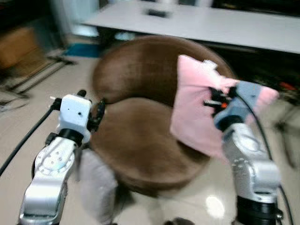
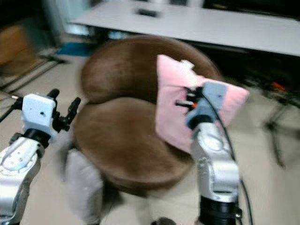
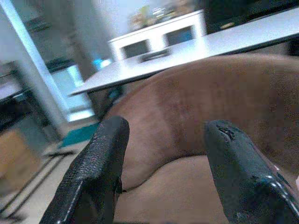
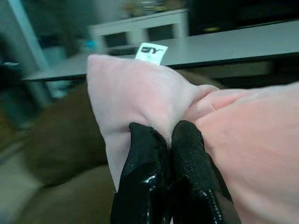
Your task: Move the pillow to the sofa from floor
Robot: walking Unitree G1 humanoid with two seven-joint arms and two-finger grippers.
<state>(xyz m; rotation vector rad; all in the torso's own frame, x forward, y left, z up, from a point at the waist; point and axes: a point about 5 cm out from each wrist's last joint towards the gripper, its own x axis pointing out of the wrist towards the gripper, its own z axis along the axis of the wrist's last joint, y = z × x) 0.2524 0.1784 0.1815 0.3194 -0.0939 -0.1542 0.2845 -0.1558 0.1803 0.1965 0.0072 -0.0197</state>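
Right fingers (image 4: 161, 154) pinching one pink pillow (image 4: 140, 93), its white tag (image 4: 151, 51) just above them; left fingers (image 3: 163, 172) spread wide, facing one brown sofa (image 3: 210, 102).

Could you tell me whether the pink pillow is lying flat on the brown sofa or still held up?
Held up, tilted on edge: the right gripper pinches the pink pillow over the brown sofa seat. Whether its lower edge touches the seat cannot be told.

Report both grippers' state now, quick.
Left gripper: open, holding nothing, at the brown sofa's edge.
Right gripper: fingers shut on the pink pillow, over the sofa seat.
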